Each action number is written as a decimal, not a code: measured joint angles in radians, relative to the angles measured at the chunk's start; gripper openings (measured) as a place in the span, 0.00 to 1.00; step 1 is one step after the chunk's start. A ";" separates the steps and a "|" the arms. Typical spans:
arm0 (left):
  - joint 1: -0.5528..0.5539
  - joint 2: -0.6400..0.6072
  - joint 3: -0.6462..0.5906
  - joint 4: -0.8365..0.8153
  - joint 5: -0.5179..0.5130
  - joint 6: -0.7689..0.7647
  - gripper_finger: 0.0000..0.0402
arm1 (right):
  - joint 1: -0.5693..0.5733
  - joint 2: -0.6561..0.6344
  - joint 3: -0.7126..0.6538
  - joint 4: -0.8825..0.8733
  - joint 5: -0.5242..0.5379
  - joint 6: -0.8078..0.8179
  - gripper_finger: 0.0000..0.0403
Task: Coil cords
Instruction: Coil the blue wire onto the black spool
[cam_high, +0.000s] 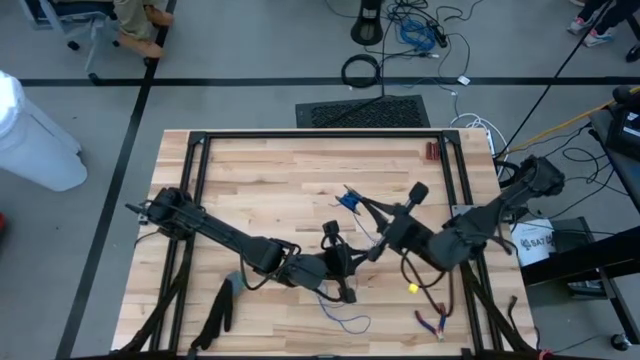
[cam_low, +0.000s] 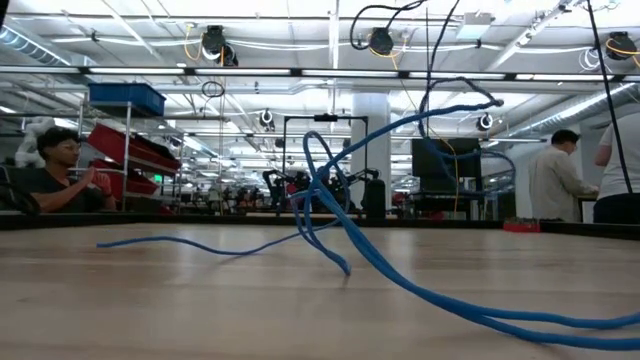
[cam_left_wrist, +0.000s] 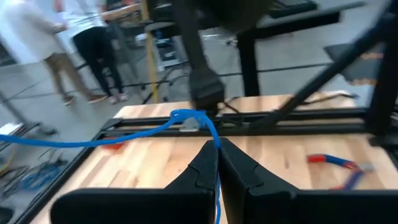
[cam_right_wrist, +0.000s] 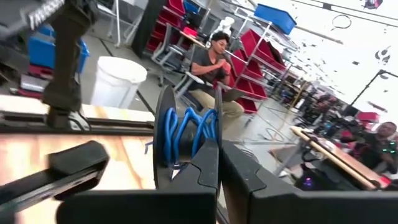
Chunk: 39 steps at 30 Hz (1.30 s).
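The cord is thin and blue. Part of it is wound on a small black spool held above the table's middle, and its loose tail lies on the wood near the front edge. In the low view the cord rises from the tabletop in a loop. My right gripper reaches in from the right and is shut on the spool's rim. My left gripper comes from the left, just nearer the front edge, and is shut on a strand. My left gripper pinches a single strand of the cord between its two fingers. The fingers lie about level and point toward the table's far right. Beyond the fingertips the strand climbs to a small loop and runs off sideways, clear of the table. My right gripper pinches the rim of the spool between its two fingers. The fingers lie about level and point toward the table's far left. The spool stands upright at the fingertips, lifted clear of the table.
Red-handled pliers lie near the front right, also seen in the left wrist view. A small yellow piece lies beside them and a small red object sits at the far right. A black frame rail edges the table.
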 joint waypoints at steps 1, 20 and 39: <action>-0.004 0.000 0.000 0.008 0.012 0.023 0.03 | -0.007 0.004 0.000 0.000 0.000 -0.007 0.00; -0.217 -0.075 0.091 0.010 -0.484 0.395 0.03 | -0.024 0.001 0.000 -0.112 -0.101 -0.012 0.00; -0.280 -0.116 0.091 0.022 -0.595 0.491 0.03 | -0.062 -0.010 0.000 -0.257 -0.444 0.155 0.00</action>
